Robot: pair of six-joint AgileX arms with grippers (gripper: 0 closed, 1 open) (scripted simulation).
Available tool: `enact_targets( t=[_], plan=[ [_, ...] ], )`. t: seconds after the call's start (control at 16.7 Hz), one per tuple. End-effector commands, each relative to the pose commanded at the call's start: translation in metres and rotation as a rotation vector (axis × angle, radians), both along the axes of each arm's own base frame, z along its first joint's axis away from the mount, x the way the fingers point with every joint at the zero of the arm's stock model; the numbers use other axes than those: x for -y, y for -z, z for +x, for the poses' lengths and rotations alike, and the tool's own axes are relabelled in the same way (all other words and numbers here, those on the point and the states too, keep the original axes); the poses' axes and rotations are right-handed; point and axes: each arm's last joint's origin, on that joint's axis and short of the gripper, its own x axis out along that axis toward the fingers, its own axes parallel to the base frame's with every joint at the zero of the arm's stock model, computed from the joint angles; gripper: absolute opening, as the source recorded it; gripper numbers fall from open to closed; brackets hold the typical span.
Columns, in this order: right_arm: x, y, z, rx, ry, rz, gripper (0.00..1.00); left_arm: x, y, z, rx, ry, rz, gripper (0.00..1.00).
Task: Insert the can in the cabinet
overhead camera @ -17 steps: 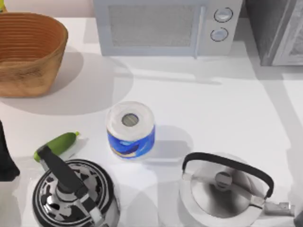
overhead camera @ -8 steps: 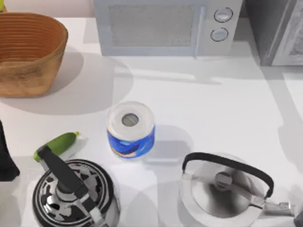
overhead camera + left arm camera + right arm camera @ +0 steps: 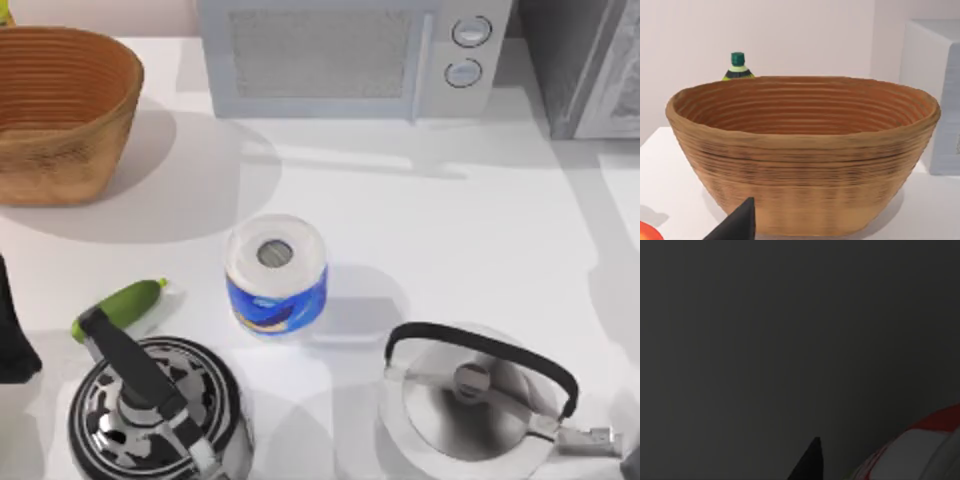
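Currently, nothing on the white counter [image 3: 450,210] has shifted over the last second. The blue-and-white paper roll [image 3: 276,273] stands where it stood, well to the left of and in front of the large dark grey cabinet with the pale grey framed door [image 3: 585,60].

The right wrist view places the small red can with white lettering [image 3: 935,440] close beside the right claw [image 3: 812,460], against a flat dark grey surface, probably the cabinet. Whether this claw is clamped on the can cannot be told.

Judgement: with the counter undisturbed, the can is most likely being carried at the cabinet, and insertion is in progress, not confirmed.

The left claw [image 3: 740,222] is parked far left of the cabinet, facing the woven brown basket [image 3: 805,155]; its state cannot be told.
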Motion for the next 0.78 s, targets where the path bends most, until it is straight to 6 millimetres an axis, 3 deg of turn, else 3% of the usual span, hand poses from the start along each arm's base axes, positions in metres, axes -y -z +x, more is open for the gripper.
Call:
enact_targets(
  t=[0.48,0.78],
  plan=[
    [0.0000,0.0000,0.0000,0.000,0.000,0.000,0.98,0.0000,0.0000,0.0000,0.000,0.000,0.000,1.00],
    [0.0000,0.0000,0.0000,0.000,0.000,0.000,1.00,0.0000,0.0000,0.0000,0.000,0.000,0.000,1.00]
  ],
)
